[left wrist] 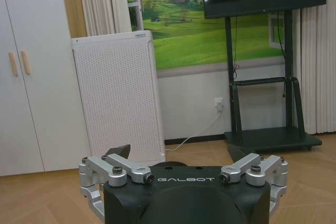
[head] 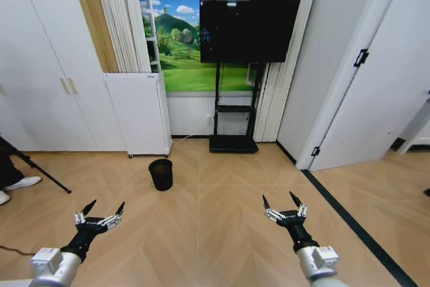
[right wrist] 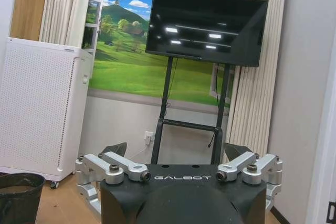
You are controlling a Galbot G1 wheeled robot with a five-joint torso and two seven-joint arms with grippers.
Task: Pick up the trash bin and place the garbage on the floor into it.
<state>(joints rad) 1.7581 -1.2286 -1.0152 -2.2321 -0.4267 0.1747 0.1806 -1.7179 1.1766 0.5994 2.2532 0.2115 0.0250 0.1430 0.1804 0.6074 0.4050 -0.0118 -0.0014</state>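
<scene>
Chevron wood floor (head: 215, 233) spans the room, dark strip (head: 349, 223) along its right edge; white cupboards (head: 40, 65) on the left, TV on stand (head: 247, 28) at the back wall w/ landscape mural (head: 181, 38); white perforated appliance (head: 140, 113) left of the stand; open floor btwn robot and back wall; trash bin (head: 160, 174) upright, mouth up, long axis vertical, just in front of the appliance, well apart from both arms; left gripper (head: 101, 213) and right gripper (head: 283, 203) low in front, fingers spread, holding nothing.

Chevron wood floor (head: 201, 233); black mesh bin (head: 160, 174), apparently empty.
</scene>
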